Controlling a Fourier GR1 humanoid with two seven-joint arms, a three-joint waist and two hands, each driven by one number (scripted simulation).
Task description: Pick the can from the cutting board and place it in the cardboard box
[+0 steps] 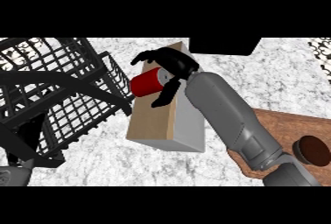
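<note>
Head view, steeply down onto counter [284, 87]

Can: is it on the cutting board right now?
No, the right hand has its fingers curled round the can over the cardboard box, off the cutting board.

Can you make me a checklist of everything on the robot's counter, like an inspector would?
Surface: speckled grey-white counter.
Job's things: red can, held over the tan cardboard box; wooden cutting board at right, without the can.
Clutter: black wire basket at left; dark brown round thing on the board; black block at the top edge.
Hands: right hand curled round the can; left hand partly seen at the lower left.
Cables: nothing seen.
Surroundings: black-and-white patterned surface at the top corners.
</note>
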